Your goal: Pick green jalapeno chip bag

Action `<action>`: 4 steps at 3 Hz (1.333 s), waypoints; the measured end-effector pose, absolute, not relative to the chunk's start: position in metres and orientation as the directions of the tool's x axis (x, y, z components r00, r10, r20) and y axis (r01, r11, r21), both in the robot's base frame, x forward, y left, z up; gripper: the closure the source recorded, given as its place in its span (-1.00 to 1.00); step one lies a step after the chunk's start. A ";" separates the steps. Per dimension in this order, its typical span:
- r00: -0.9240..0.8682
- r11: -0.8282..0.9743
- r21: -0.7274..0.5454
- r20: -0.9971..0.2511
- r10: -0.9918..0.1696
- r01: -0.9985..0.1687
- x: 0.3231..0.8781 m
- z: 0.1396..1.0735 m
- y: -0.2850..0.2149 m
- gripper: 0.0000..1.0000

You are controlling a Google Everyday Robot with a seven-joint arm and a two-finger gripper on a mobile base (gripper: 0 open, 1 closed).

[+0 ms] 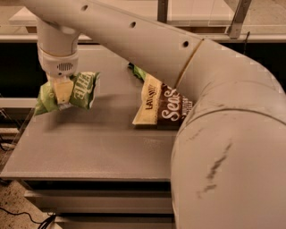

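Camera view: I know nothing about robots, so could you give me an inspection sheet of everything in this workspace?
Surface: grey table, flat and matte.
Job's things: green jalapeno chip bag, gripped at the table's left edge, seemingly off the surface.
Clutter: brown-and-cream Sea Salt bag lying mid-table; green bag corner peeking out behind it.
Grippers: end effector shut on the chip bag; arm reaches in from the right.
Cables: dark cable on the floor, lower left.
Surroundings: metal posts behind.

Dim, warm yellowish light falls from above. My jaws, over the left edge of the table (89, 147), clasp the green jalapeno chip bag (82, 89). Shadows are soft and faint. The whole view is slightly blurred.
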State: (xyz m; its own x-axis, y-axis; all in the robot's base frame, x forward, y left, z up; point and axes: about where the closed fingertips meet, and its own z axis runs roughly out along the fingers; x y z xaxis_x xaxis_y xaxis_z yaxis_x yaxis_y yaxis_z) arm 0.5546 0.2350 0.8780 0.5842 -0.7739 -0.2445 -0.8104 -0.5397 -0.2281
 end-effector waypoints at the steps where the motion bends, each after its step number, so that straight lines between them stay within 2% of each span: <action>1: 0.612 -0.549 -0.285 -0.234 -0.755 -0.786 0.561 0.909 0.233 1.00; 4: 0.651 -0.577 -0.313 -0.235 -0.722 -0.754 0.564 0.933 0.236 1.00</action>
